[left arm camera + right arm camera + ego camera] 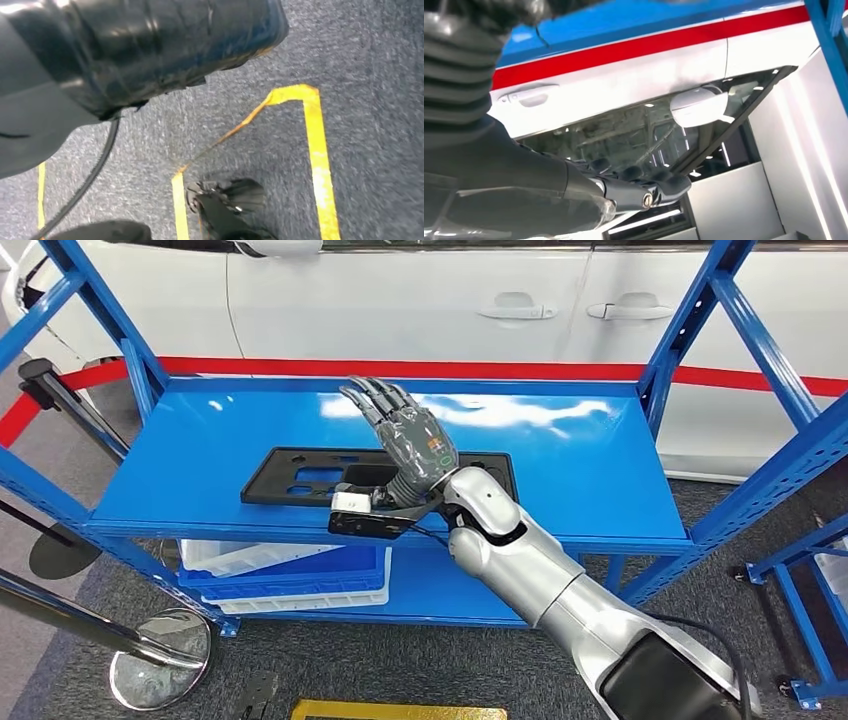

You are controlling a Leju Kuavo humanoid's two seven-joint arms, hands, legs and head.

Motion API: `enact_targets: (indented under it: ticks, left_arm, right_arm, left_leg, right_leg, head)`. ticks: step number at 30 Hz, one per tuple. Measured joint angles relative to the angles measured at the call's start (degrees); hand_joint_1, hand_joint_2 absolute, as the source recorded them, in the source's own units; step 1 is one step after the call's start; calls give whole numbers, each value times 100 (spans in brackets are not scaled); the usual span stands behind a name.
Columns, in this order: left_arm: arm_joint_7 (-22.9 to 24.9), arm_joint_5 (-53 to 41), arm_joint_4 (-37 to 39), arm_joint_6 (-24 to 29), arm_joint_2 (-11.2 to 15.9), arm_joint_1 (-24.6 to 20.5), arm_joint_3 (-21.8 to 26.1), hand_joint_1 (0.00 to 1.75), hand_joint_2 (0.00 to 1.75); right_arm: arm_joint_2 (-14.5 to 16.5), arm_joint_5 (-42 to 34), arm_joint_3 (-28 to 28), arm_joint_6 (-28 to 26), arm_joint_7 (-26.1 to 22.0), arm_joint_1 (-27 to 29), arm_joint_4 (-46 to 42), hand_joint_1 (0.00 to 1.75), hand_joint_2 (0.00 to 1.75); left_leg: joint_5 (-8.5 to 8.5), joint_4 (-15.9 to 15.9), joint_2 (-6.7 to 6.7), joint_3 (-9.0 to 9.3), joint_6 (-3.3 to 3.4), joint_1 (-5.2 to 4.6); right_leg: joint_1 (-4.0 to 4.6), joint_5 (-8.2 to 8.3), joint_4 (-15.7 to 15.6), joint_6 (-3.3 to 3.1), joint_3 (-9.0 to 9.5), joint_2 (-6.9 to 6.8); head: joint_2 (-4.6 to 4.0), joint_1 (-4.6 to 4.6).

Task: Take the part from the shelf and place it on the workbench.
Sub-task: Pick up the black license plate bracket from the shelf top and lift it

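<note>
The right hand (408, 445) stands over the blue shelf (200, 455) with its dark fingers (372, 400) stretched straight and lying side by side, pointing toward the white car (420, 300) behind; nothing is held in them, and the right wrist view shows them extended with the car door and mirror beyond. Under the hand lies the one black part (300, 475), a flat panel with cut-out openings, resting on the top deck of the shelf near its front edge; the hand and wrist hide its middle. A small white label sits on the wrist camera block (362, 512), but its writing is too small to read, and no other lettering can be read. On the lower deck sits one blue crate (290, 570) stacked with white trays. Two car door handles show on the white body above a red stripe. A round chrome post base (160, 658) stands on the grey carpet at the left. The left wrist view shows carpet with yellow tape lines (315, 150); whether the left hand's fingers are spread or closed cannot be told.
</note>
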Motion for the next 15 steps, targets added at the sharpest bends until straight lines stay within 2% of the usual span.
enact_targets:
  ticks: [1, 2, 3, 4, 5, 6, 8, 10, 11, 13, 14, 15]
  left_arm:
    - [9, -6, 0, 1, 5, 2, -2, 0, 0]
    - [19, -19, 0, 2, 10, 2, -4, 0, 0]
    - [25, -33, 0, 3, 14, -5, -10, 0, 0]
    - [30, -48, 0, 2, 15, -13, -18, 0, 0]
    - [33, -59, 0, -1, 15, -17, -28, 0, 0]
    - [36, -63, 0, -7, 15, -18, -39, 0, 0]
    - [36, -66, 0, -22, 13, -7, -56, 0, 0]
    - [23, -62, 0, -28, 10, 0, -64, 0, 0]
    - [10, -57, 0, -24, 10, 1, -65, 0, 0]
    - [-20, -45, 0, -15, 12, 4, -65, 0, 0]
    - [-32, -38, 0, -13, 13, 11, -65, 0, 0]
    - [-42, -32, 0, -13, 13, 24, -66, 0, 0]
  right_arm:
    - [4, -30, 1, 30, -9, 11, 4, 0, 175]
    - [13, -75, 1, 61, -29, 22, 12, 0, 175]
    - [26, -126, 1, 85, -56, 33, 22, 0, 175]
    - [40, -174, 1, 102, -86, 51, 32, 0, 175]
    - [56, -210, 2, 110, -113, 79, 41, 0, 175]
    - [71, -234, 3, 113, -132, 113, 49, 0, 175]
    - [93, -290, 7, 118, -175, 187, 68, 0, 87]
    - [109, -416, 8, 113, -244, 248, 83, 0, 0]
    - [114, -499, 7, 107, -284, 288, 86, 0, 0]
    - [115, -665, 6, 99, -340, 413, 89, 0, 0]
    - [114, -734, 5, 100, -352, 491, 88, 0, 0]
    - [112, -793, 5, 102, -357, 562, 84, 0, 0]
  left_leg:
    - [212, -225, 1, 53, -10, 12]
    - [476, -610, 2, 186, -14, 23]
    - [658, -985, -1, 346, -10, 18]
    - [762, -1284, -7, 475, 8, 9]
    - [791, -1459, -13, 552, 33, -4]
    - [748, -1500, -20, 577, 65, -20]
    - [738, -1541, -21, 597, 141, -12]
    - [726, -1586, -16, 654, 220, 5]
    - [717, -1601, -13, 683, 253, 7]
    - [685, -1602, -9, 715, 305, -11]
    - [670, -1599, -10, 727, 315, -19]
    - [652, -1592, -12, 741, 320, -23]
  right_leg:
    - [-6, -32, 8, 11, 38, 6]
    - [-11, -70, 18, 30, 79, 10]
    - [-6, -109, 30, 58, 109, 14]
    - [-1, -143, 42, 87, 124, 17]
    - [5, -164, 44, 116, 129, 18]
    - [10, -174, 36, 143, 129, 18]
    - [3, -202, 23, 197, 142, 11]
    - [-1, -354, 252, 246, 53, -5]
    - [-6, -491, 537, 261, -85, -13]
    - [-10, -770, 1298, 273, -500, -17]
    - [-12, -818, 1567, 274, -674, -17]
    - [-12, -759, 1642, 271, -760, -17]
  head:
    - [0, -2]
    - [0, -1]
    - [0, -2]
    - [0, 0]
    - [0, 3]
    - [0, 3]
    - [0, 7]
    - [0, 15]
    - [0, 20]
    - [0, 27]
    - [0, 28]
    - [0, 29]
